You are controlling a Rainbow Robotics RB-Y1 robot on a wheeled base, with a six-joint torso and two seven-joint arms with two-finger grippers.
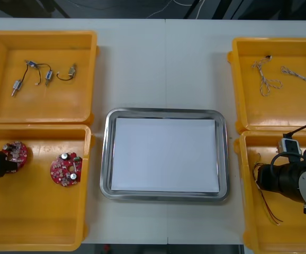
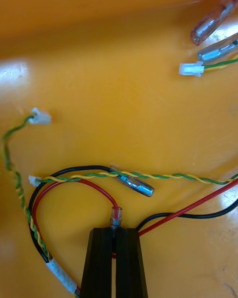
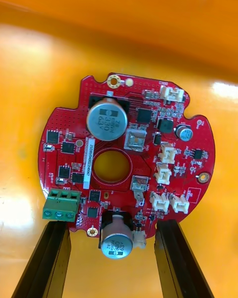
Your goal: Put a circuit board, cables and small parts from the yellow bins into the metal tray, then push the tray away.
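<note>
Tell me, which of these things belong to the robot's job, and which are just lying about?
In the job: circuit board between the fingers of the open left gripper; red cable pinched by the right gripper; twisted cables; small metal parts; metal tray; yellow bins.
Lying about: second circuit board, likely a spare.

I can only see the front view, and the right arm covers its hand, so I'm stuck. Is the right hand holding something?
Observer: Yes, the right hand is shut on the metal tip of a red cable.
Operator: Is the left hand shut too?
Observer: No, the left hand is open, with one finger at each side of the round red circuit board, at its near edge.
Operator: What's by the red cable?
Observer: A twisted green and yellow cable lies just beyond the right hand's fingertips.
</note>
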